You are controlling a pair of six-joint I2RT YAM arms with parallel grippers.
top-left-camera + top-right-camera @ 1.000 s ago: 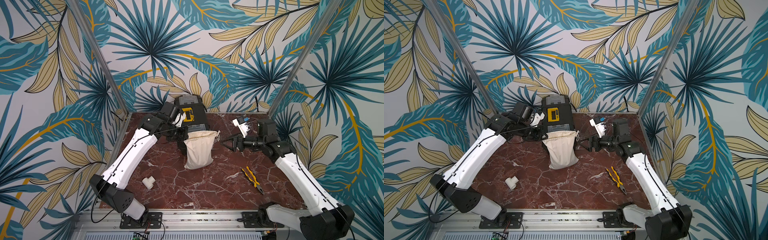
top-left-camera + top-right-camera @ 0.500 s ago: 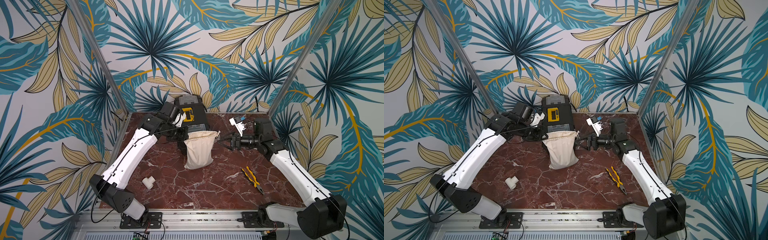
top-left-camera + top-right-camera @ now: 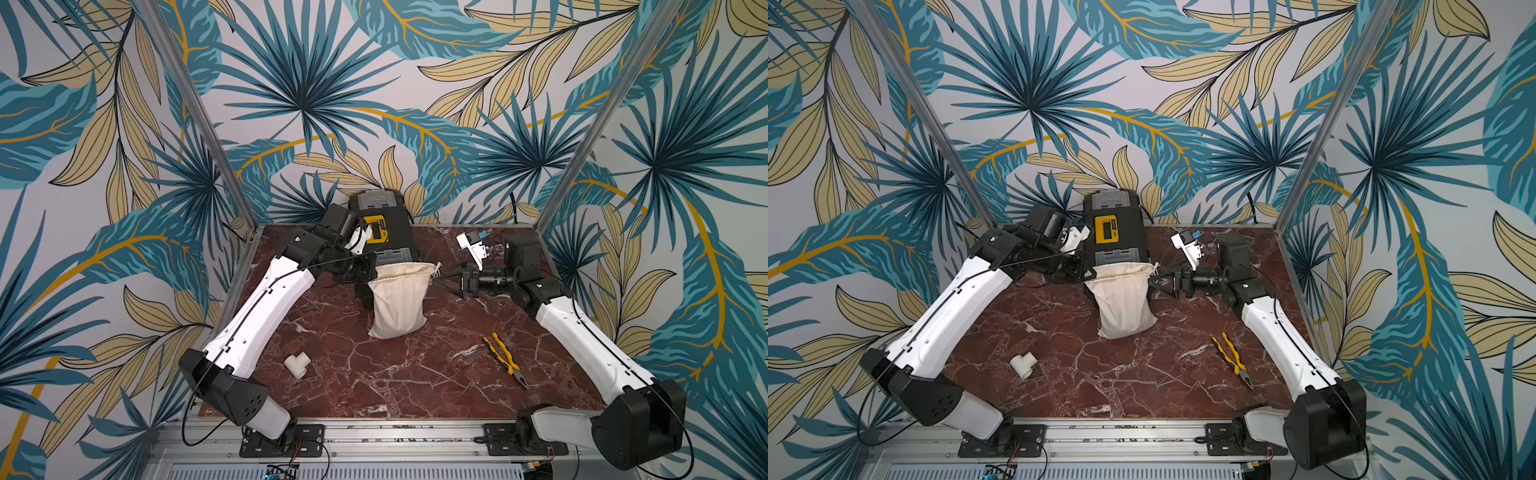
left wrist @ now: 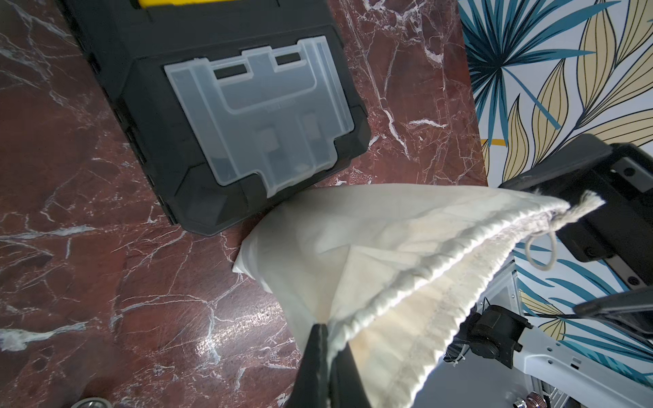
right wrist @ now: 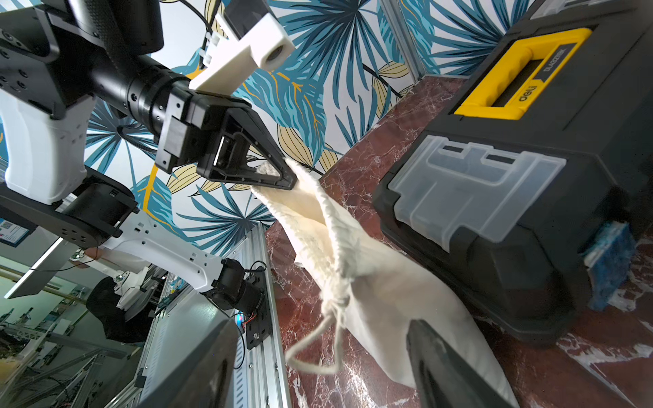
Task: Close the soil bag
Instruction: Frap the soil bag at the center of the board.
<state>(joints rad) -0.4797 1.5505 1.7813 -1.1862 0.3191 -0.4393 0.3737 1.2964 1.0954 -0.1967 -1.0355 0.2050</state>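
Observation:
The soil bag (image 3: pixel 399 299) (image 3: pixel 1123 301) is a cream cloth sack hanging slack, its bottom resting on the marble in front of the toolbox. My left gripper (image 3: pixel 371 271) (image 4: pixel 327 339) is shut on the gathered hem at one corner of the bag's mouth and holds it up. The mouth stands partly open. My right gripper (image 3: pixel 446 283) (image 5: pixel 318 367) is open at the opposite corner. The thin cord loop (image 5: pixel 318 349) (image 4: pixel 540 254) dangles between its spread fingers, which are not touching it.
A black toolbox (image 3: pixel 382 224) with a yellow handle stands right behind the bag, against the back wall. A white pipe tee (image 3: pixel 298 365) lies front left and yellow pliers (image 3: pixel 505 359) front right. Patterned walls close in both sides.
My right gripper has moved left toward the bag's cord corner, and its jaws have narrowed a little. The left gripper and the bag have stayed put.

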